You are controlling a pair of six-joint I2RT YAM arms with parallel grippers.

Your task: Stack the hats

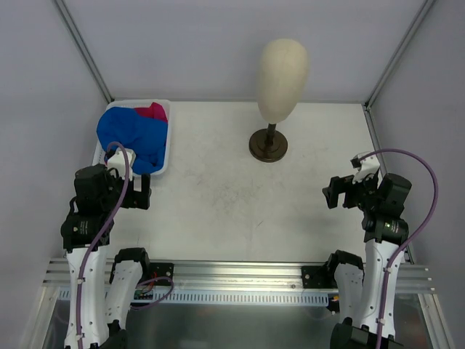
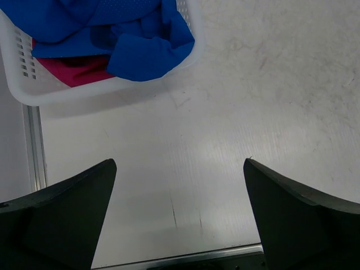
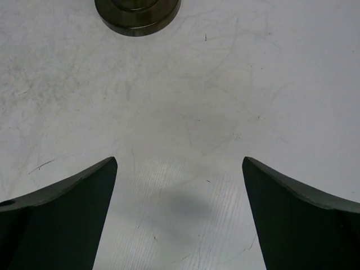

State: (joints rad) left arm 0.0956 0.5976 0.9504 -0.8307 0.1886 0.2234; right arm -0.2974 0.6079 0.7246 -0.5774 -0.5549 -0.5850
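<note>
Near edge: left claw (image 2: 179,169) and right claw (image 3: 179,166), both spread wide and empty above scuffed white tabletop (image 1: 218,196). Farther left: royal blue fabric cap (image 1: 132,137) heaped over magenta pink fabric (image 1: 152,110) inside white perforated plastic basket (image 2: 62,97); stacking not yet begun. Far: cream egg-shaped mannequin head (image 1: 282,76), visible overhead only; right wrist view catches merely its dark round base (image 3: 138,14).

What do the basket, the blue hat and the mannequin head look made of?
The basket looks like rigid white plastic: smooth moulded rim, slotted walls. The blue hat looks like soft matte fabric: it slumps in folds over the rim. The mannequin head is cream, smooth and dull; foam or plastic, I cannot tell.
</note>
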